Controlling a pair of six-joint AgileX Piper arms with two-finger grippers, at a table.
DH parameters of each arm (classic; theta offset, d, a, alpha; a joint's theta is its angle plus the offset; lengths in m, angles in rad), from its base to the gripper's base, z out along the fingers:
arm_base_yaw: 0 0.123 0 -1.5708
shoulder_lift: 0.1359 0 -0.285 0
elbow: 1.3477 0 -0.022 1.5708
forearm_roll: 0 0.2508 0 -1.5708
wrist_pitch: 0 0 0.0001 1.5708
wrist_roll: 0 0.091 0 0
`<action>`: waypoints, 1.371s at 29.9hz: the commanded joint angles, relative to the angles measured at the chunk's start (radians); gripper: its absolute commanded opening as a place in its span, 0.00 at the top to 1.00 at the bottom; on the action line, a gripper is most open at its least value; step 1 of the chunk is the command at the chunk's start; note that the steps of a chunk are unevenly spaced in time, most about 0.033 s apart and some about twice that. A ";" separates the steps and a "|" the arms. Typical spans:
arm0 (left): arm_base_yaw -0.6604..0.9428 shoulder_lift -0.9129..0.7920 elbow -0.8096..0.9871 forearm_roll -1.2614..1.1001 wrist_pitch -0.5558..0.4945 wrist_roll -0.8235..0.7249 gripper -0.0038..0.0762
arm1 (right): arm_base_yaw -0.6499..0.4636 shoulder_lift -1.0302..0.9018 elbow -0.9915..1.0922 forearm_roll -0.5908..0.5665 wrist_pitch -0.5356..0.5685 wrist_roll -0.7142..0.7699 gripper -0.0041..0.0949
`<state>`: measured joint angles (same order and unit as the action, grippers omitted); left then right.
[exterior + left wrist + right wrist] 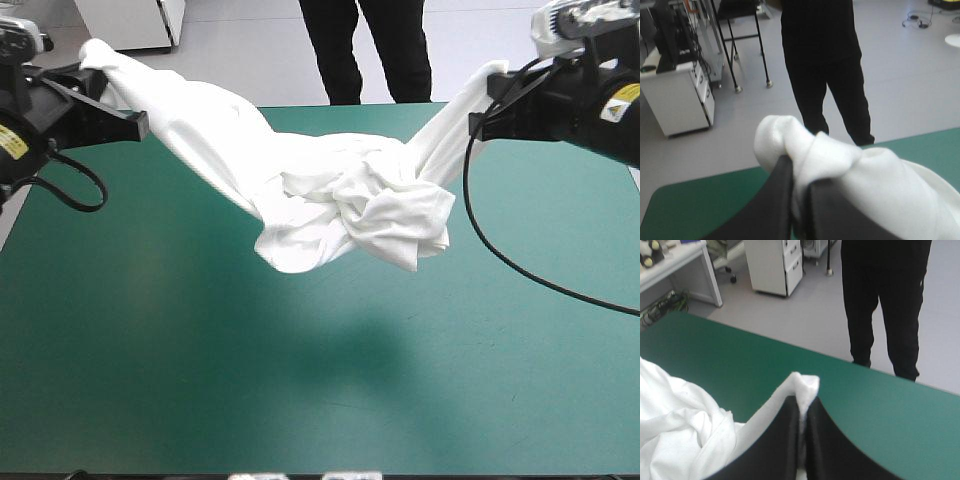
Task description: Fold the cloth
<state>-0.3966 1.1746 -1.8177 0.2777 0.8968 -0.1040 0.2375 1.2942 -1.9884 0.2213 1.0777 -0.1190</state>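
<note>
Two pairs of black fingers (775,202) clamp the bunched white fabric T-shirt (330,195) aloft. Advise pulling it taut before lowering onto the teal-green table (300,400).

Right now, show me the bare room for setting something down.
The near half of the teal-green table cover is bare, from the near edge up to the white short-sleeved T-shirt. Crowded: the far middle, where it sags between left hand and right hand.
</note>
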 commanded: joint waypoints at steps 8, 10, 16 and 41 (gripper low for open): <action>0.001 -0.031 -0.238 -0.188 0.068 0.153 0.96 | 0.000 -0.029 -0.306 0.036 0.151 0.046 0.97; 0.001 -0.033 -0.246 -0.215 0.170 0.163 0.96 | 0.000 -0.039 -0.288 0.065 0.172 0.070 0.97; 0.001 -0.054 -0.200 -0.289 0.388 0.179 0.96 | 0.000 -0.134 -0.107 0.120 0.170 0.092 0.97; 0.001 0.000 0.772 -0.019 -0.093 -0.011 0.96 | 0.000 -0.179 1.027 0.042 -0.392 0.156 0.97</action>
<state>-0.3966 1.1180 -1.0242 0.1373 0.9237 -0.0365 0.2375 1.0614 -0.9333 0.2645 0.8217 0.0380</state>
